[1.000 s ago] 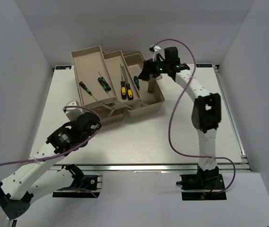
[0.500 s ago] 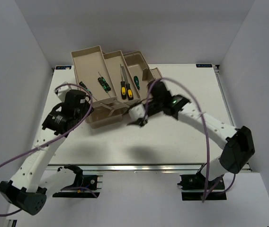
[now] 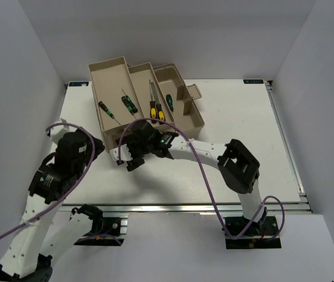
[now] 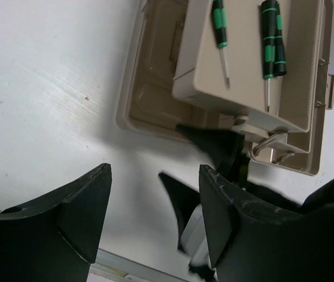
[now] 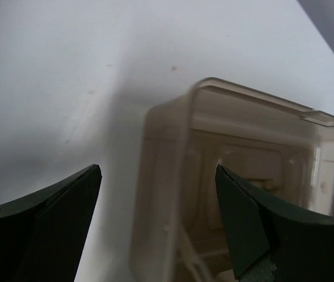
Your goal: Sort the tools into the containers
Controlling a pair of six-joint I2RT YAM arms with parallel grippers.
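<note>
Left gripper [image 4: 155, 176] hangs released and empty over the white table [image 3: 255, 129], just before the beige toolbox [image 3: 197, 124]; right gripper [image 5: 158, 173], likewise spread with nothing held, faces its low front tray [image 5: 173, 194]. Three green-and-black screwdrivers [image 3: 128, 101] lie in the left raised tier [image 3: 105, 82], a yellow-and-black screwdriver [image 3: 154, 111] further right, all apart from both grippers

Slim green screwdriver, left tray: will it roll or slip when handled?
Probably rolls if nudged sideways: the slim green screwdriver has a round-looking handle and lies loose on the tray floor. Likely stiff and light, given its thin metal shaft. That shaft may slip when pinched; the handle looks safer.
</note>
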